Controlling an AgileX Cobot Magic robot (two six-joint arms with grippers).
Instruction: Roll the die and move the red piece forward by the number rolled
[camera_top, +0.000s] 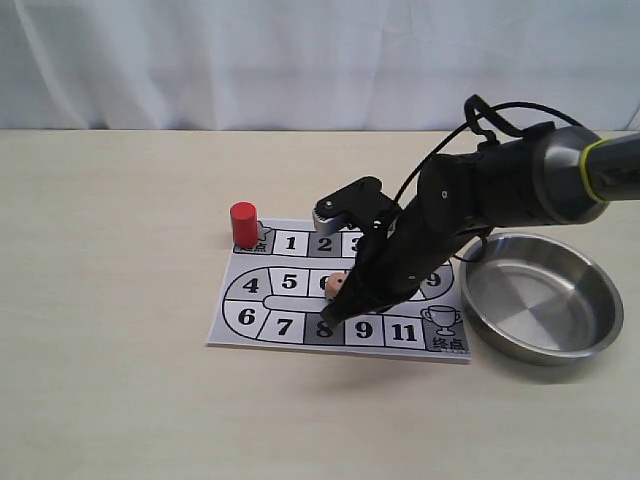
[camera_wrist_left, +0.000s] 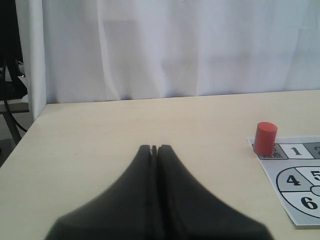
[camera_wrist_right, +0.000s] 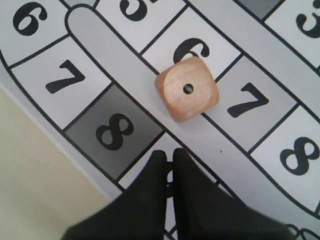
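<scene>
The die (camera_wrist_right: 187, 89) shows one, the red piece (camera_top: 243, 223) stands at start
I judge the roll done: die lies on the board (camera_top: 290, 243) by square 6, my right claw (camera_wrist_right: 169, 157) and left claw (camera_wrist_left: 154, 149) both closed, empty; one step remains

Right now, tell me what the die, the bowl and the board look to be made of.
Die: looks like bare light wood, tan and matte, with a dark pip. Bowl: metal, probably stainless steel, with a shiny, reflective surface. Board: thin printed paper or card, lying flat; which of the two is unclear.
</scene>
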